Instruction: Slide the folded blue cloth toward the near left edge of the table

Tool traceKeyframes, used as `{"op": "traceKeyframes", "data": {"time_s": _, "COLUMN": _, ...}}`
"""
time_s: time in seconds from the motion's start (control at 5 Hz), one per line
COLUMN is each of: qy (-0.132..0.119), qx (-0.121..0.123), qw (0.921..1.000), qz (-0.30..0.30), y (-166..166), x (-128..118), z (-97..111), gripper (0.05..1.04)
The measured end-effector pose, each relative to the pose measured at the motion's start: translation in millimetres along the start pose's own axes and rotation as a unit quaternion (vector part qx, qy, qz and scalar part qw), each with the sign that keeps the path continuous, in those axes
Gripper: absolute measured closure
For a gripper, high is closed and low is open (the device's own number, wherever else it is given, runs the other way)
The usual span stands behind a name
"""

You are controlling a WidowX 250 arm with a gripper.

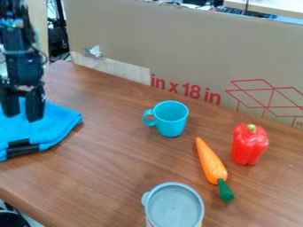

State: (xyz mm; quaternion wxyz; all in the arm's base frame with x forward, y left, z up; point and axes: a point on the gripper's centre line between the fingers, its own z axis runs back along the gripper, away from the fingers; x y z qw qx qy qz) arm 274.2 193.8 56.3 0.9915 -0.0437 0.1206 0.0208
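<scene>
Hanging at blue cloth [61, 123]: black gripper [22, 117], contact unclear.

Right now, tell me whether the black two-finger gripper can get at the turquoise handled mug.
Probably yes: the gripper hangs open by the blue cloth, and nothing tall stands between it and the mug, whose handle points its way.

The mug [172, 119] stood upright on the table [112, 177], its handle on the left. Well left of the mug, the gripper [23, 116] hung by the blue cloth [61, 123], its fingers apart. Right of the mug and nearer the camera lay the carrot [210, 162]; farther right was the red pepper [249, 145]. A grey-topped container [174, 206] stood in front of the mug, cardboard [177, 48] behind it.
</scene>
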Motion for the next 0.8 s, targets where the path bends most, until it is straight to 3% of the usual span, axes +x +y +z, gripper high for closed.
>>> {"op": "traceKeyframes", "data": {"time_s": 0.2, "qy": -0.065, "qx": 0.024, "qw": 0.9963, "qz": -0.052, "y": -31, "x": 8, "z": 47, "gripper": 0.083}}
{"op": "traceKeyframes", "data": {"time_s": 0.4, "qy": -0.112, "qx": 0.050, "qw": 0.9887, "qz": -0.086, "y": -71, "x": -9, "z": 80, "gripper": 0.083}}
{"op": "traceKeyframes", "data": {"time_s": 0.6, "qy": -0.122, "qx": 0.043, "qw": 0.9836, "qz": -0.125, "y": -108, "x": -20, "z": 89, "gripper": 0.083}}
{"op": "traceKeyframes", "data": {"time_s": 0.8, "qy": -0.117, "qx": 0.041, "qw": 0.9837, "qz": -0.130, "y": -132, "x": -20, "z": 92, "gripper": 0.083}}
